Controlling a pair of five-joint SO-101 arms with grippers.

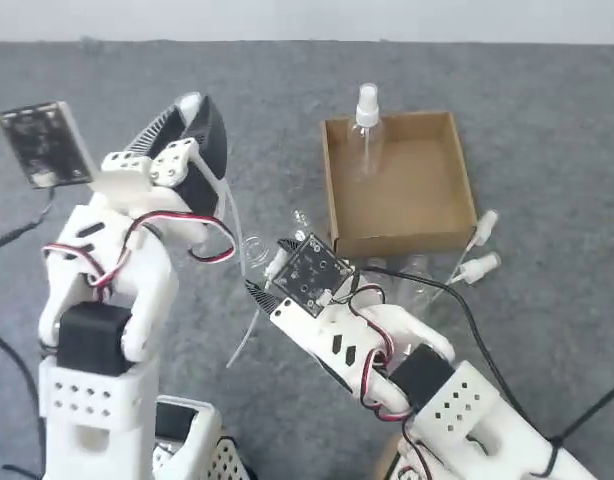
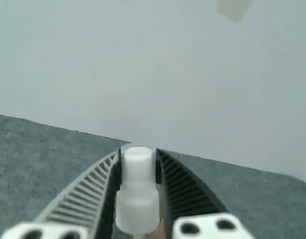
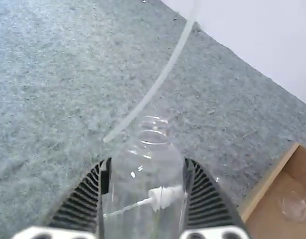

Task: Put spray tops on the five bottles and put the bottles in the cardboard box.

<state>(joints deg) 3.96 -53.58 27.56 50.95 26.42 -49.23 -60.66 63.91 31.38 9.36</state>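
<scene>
The left hand (image 2: 138,154) is closed snugly on a white plastic spray top (image 2: 138,199), lifted high at 10 o'clock in the high view, probably so that its thin translucent dip tube (image 3: 158,84) hangs free above the bottle mouth. The right hand (image 3: 145,172) is open only as wide as the clear plastic bottle (image 3: 148,144) it clamps round the body. It holds the bottle near the middle of the grey carpeted worktop (image 1: 547,120), neck tilted towards the tube so the top can be fed in.

The tube's tip appears to lie just beside the neck, not inside it. The brown cardboard box (image 1: 457,170) sits at 1 o'clock with one capped bottle (image 1: 367,130) in it. Loose white spray tops (image 1: 479,250) lie just off its 4 o'clock corner.

The right arm hides most of the other clear bottles. A white shape shows through the held bottle, and I cannot tell whether it is inside or behind.
</scene>
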